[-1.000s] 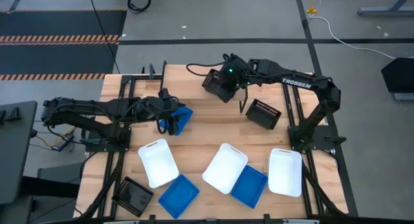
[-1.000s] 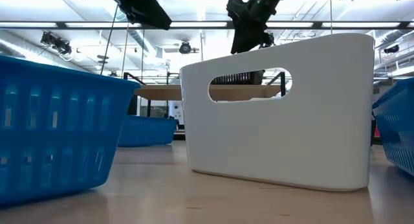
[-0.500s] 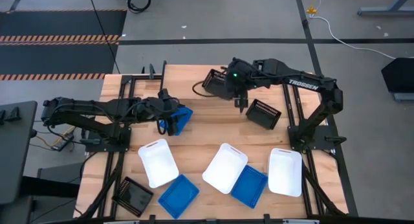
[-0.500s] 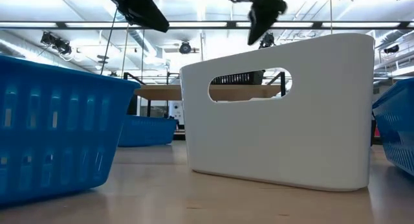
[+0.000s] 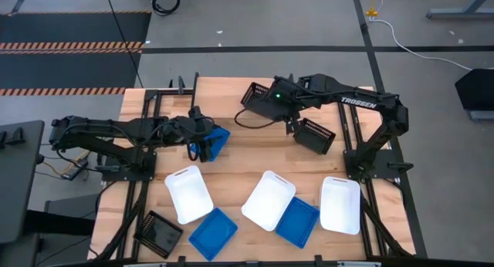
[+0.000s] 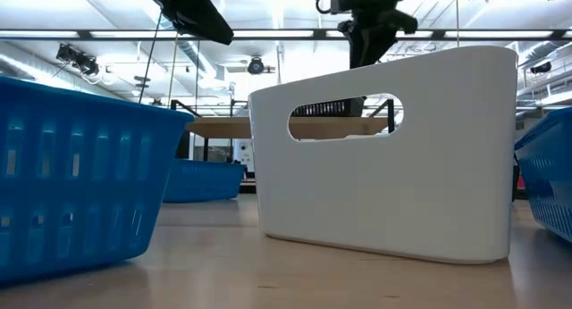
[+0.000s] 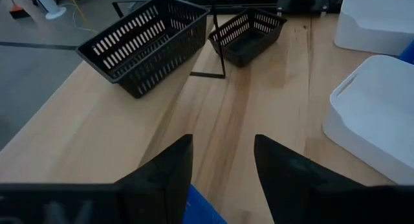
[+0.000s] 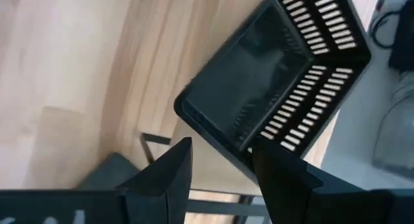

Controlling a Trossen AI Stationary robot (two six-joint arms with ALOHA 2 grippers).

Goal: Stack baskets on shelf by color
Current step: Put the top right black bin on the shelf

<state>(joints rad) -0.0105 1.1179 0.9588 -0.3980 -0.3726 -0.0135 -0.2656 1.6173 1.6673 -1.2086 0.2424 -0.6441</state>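
One black basket [image 5: 258, 99] rests bottom-down on the shelf [image 5: 224, 97] at the table's far side; it also shows in the right wrist view [image 8: 272, 81]. My right gripper [image 5: 292, 123] hangs open above and just right of it, pointing steeply down, touching nothing. A second black basket [image 5: 315, 136] lies on the table right of the shelf. My left gripper [image 5: 197, 147] hovers open over a blue basket [image 5: 218, 140] that rests on the table; a corner of this blue basket [image 7: 202, 208] shows below the fingers.
Along the near half lie three white baskets [image 5: 189, 194] [image 5: 268, 199] [image 5: 340, 204], two blue baskets [image 5: 212, 232] [image 5: 297, 221] and a black basket [image 5: 158, 232]. Bare tabletop [image 5: 255, 151] lies between the shelf and this row. Black arm frames stand at both sides.
My right gripper has moved a little toward the table's right edge, away from the black basket on the shelf, and has rolled about its own axis. The basket has stayed in place on the shelf.
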